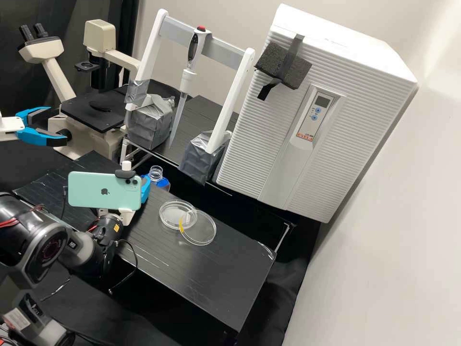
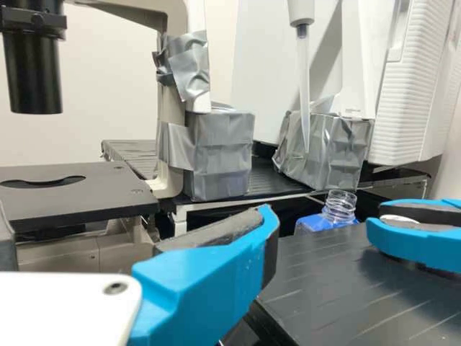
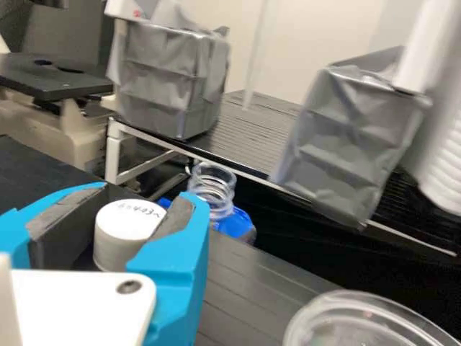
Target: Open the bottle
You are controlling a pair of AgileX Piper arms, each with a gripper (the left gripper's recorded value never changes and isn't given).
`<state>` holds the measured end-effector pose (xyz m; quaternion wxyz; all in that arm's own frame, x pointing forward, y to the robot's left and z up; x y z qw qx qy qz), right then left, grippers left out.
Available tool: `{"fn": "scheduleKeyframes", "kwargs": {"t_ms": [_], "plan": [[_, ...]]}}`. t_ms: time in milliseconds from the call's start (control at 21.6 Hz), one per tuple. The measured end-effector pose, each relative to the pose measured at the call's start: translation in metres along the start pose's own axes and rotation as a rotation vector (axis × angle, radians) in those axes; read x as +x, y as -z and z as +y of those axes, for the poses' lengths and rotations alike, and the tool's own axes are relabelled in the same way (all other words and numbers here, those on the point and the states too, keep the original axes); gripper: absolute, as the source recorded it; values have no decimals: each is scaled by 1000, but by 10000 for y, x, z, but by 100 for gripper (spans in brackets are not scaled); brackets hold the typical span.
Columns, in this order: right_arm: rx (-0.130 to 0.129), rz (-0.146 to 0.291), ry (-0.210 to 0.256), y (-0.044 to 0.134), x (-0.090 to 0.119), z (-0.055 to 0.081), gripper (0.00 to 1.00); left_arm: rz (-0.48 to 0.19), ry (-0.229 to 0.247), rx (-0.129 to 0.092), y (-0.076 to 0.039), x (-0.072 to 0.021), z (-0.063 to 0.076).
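In the high view, the left gripper hangs level, well to the left of the white pipette stand with grey tape-wrapped feet. Its blue fingers are spread wide and hold nothing. The right arm lies low in front of the stand, and a mint-green phone hides most of the right gripper. The small clear bottle of blue liquid stands just in front of the stand, between its feet.

In the left wrist view, the fingers gape with nothing between them. The bottle's bare threaded neck shows before the stand; the bench edge cuts off its base.

In the right wrist view, the fingers are clamped on a round white cap, just short of the uncapped bottle. The stand behind is blurred.
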<state>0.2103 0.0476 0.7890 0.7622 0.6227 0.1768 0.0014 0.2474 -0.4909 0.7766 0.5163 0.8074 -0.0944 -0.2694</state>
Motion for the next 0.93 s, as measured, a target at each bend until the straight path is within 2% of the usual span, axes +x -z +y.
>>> {"fn": "scheduleKeyframes", "kwargs": {"t_ms": [93,139,186,232,650,928], "plan": [[51,10,-66,-38,-67,49,100,0,-1,1,-2,-1,3],[87,31,-109,-38,-87,97,100,-2,-5,3,-7,-3,13],[110,46,-136,-23,-114,139,100,-2,-5,3,-8,-4,15],[121,62,-155,2,-138,169,100,-2,-5,3,-8,-4,15],[98,120,-219,125,-244,265,100,-6,-7,5,-18,-4,20],[105,113,-227,108,-250,278,100,-6,-7,5,-18,-4,20]]}}
